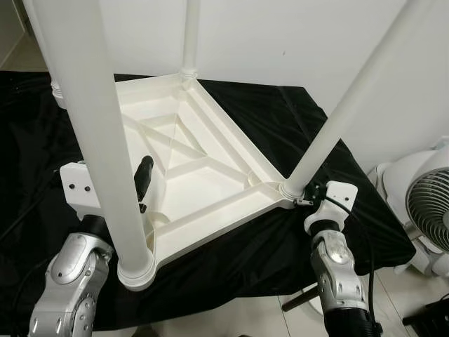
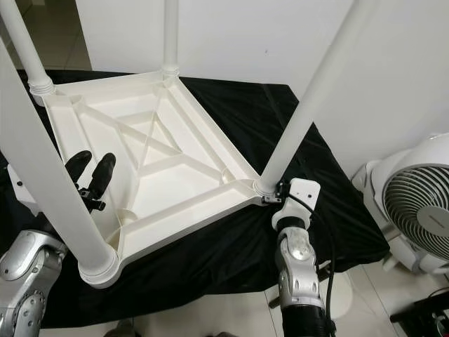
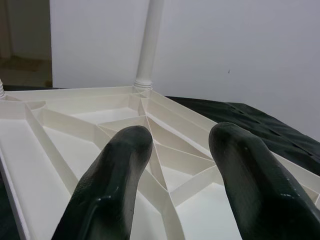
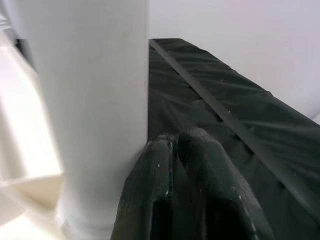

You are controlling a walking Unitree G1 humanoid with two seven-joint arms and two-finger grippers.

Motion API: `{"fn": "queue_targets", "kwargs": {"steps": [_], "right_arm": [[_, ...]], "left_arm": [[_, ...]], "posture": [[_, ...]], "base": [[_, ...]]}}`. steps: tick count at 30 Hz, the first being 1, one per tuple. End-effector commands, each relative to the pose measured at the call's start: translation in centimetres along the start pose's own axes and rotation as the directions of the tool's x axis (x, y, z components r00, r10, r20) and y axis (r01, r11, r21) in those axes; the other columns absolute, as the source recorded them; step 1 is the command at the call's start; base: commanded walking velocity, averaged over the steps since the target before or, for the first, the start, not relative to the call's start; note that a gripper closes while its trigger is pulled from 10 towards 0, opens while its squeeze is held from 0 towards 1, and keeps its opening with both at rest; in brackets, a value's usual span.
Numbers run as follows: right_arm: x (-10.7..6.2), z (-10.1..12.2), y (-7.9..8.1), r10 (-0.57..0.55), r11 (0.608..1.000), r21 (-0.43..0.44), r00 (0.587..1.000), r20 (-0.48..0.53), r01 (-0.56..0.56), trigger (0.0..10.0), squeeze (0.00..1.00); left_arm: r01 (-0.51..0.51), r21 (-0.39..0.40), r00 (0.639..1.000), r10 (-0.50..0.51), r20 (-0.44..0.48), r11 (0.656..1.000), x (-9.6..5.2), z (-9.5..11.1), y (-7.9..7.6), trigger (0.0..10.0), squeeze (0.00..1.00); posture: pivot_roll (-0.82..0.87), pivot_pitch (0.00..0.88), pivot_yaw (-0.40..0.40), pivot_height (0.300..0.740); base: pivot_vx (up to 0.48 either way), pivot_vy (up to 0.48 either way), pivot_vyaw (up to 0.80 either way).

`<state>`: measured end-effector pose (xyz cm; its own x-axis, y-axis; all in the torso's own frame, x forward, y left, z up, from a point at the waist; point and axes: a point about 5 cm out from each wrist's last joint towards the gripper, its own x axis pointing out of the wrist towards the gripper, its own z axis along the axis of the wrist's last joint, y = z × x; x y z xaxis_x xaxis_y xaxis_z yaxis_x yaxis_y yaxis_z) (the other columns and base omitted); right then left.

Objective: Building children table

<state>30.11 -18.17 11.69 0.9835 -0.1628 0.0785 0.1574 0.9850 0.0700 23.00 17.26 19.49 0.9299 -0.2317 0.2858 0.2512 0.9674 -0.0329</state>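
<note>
Left gripper (image 2: 91, 172) hovers spread wide over the upturned table (image 2: 175, 175); right gripper (image 4: 185, 150) (fingers pressed together) touches a leg (image 2: 309, 98).

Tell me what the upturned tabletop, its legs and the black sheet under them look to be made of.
Tabletop: most likely moulded plastic, off-white with a slight sheen, judging by the thin cast ribs on its underside. Legs: smooth white tubes, probably plastic, seated in ringed collars. Black sheet: thin fabric or film; it wrinkles and shows fold lines with a faint gloss.
</note>
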Motion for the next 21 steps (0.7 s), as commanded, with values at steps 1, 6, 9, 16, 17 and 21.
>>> {"fn": "queue_targets", "kwargs": {"steps": [1,6,9,16,17,21], "right_arm": [[0.6,0.0,-0.2,-0.014,1.0,0.016,1.0,0.001,0.014,10.0,0.0],[1.9,0.4,0.2,-0.009,1.0,0.014,1.0,0.007,0.009,10.0,0.0],[2.2,0.5,0.3,-0.007,1.0,0.016,1.0,0.01,0.007,10.0,0.0],[2.8,0.6,1.6,-0.009,1.0,0.024,1.0,0.021,0.009,10.0,0.0],[2.8,0.6,1.6,-0.009,1.0,0.024,1.0,0.021,0.009,10.0,0.0],[2.1,0.3,2.2,0.032,0.999,0.034,0.999,0.028,-0.033,10.0,0.0]], "left_arm": [[0.022,0.005,1.0,-0.022,0.008,1.0,-0.1,0.3,-0.4,10.0,0.0],[0.04,0.008,0.999,-0.04,0.003,0.999,-0.2,0.4,-0.6,10.0,0.0],[0.049,0.005,0.999,-0.049,0.002,0.999,-0.3,0.4,-0.7,10.0,0.0],[0.093,-0.018,0.996,-0.093,0.006,0.995,-0.5,0.7,-1.3,10.0,0.0],[0.093,-0.018,0.996,-0.093,0.006,0.995,-0.5,0.7,-1.3,10.0,0.0],[0.119,-0.011,0.993,-0.119,-0.01,0.993,-0.7,0.6,-1.5,10.0,0.0]], "posture": [[0.23,0.06,-0.123,0.74],[0.24,0.061,-0.123,0.74],[0.24,0.061,-0.123,0.74],[0.25,0.065,-0.131,0.74],[0.25,0.065,-0.131,0.74],[0.25,0.066,-0.132,0.74]], "base": [[0.0,0.0,0.0],[0.0,0.0,0.0],[0.0,0.0,0.0],[0.0,0.0,0.0],[0.0,0.0,0.0],[0.0,0.0,0.0]]}}
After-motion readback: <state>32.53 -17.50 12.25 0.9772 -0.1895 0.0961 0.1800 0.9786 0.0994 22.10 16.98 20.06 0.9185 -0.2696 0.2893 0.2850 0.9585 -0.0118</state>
